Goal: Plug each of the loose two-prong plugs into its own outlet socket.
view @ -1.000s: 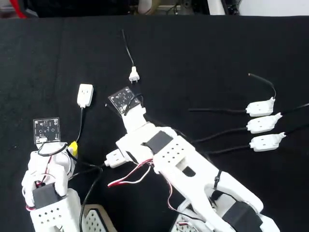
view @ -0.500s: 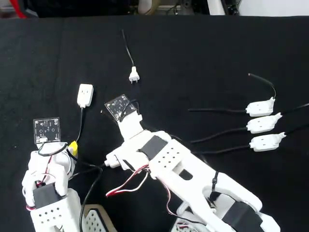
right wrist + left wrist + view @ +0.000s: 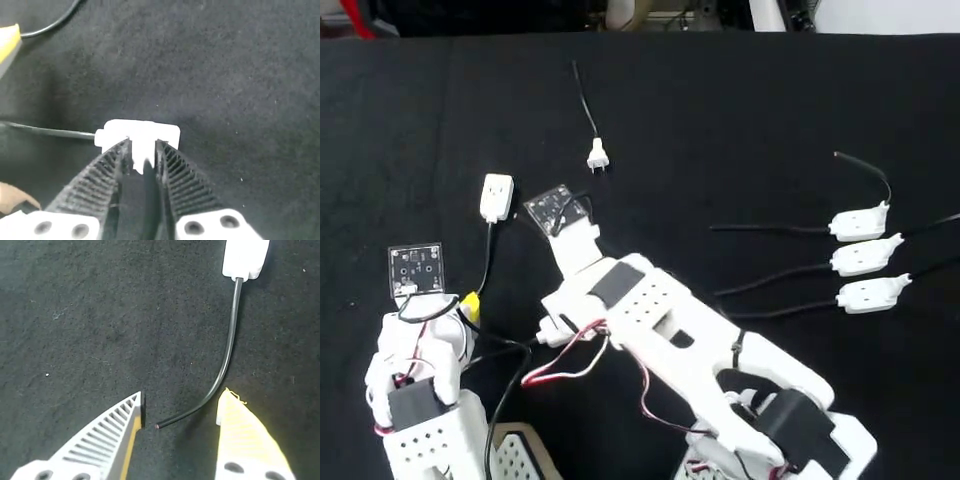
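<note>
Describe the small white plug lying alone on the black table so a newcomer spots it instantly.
On the black table, look at the far half, away from the three white connectors at one side. The plug lies just beyond the white socket block, smaller than it, its thin black cord trailing toward the far edge.

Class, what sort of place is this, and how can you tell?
Probably a robotics lab bench: two white robot arms at a black-covered table, corded plugs and sockets laid out, a white connector in the right claw.
</note>
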`<control>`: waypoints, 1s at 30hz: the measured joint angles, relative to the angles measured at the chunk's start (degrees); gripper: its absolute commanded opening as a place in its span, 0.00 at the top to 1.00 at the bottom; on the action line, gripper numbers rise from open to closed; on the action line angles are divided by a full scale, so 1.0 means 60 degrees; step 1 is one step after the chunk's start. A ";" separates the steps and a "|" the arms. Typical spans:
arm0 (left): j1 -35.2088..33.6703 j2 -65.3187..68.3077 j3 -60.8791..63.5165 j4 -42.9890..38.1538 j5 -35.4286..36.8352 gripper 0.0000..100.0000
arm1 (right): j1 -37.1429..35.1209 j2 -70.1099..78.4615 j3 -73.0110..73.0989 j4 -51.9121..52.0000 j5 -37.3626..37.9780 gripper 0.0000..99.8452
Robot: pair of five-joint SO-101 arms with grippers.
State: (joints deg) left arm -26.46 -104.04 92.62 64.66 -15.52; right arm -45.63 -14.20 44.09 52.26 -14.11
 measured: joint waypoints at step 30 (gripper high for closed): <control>0.0000 0.0000 0.0000 0.0000 0.0000 0.76 | 0.0264 -0.2315 0.1465 0.0571 0.0161 0.99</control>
State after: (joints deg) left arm -26.46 -104.04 92.62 64.66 -15.52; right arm -44.04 -28.09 52.88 55.69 -13.14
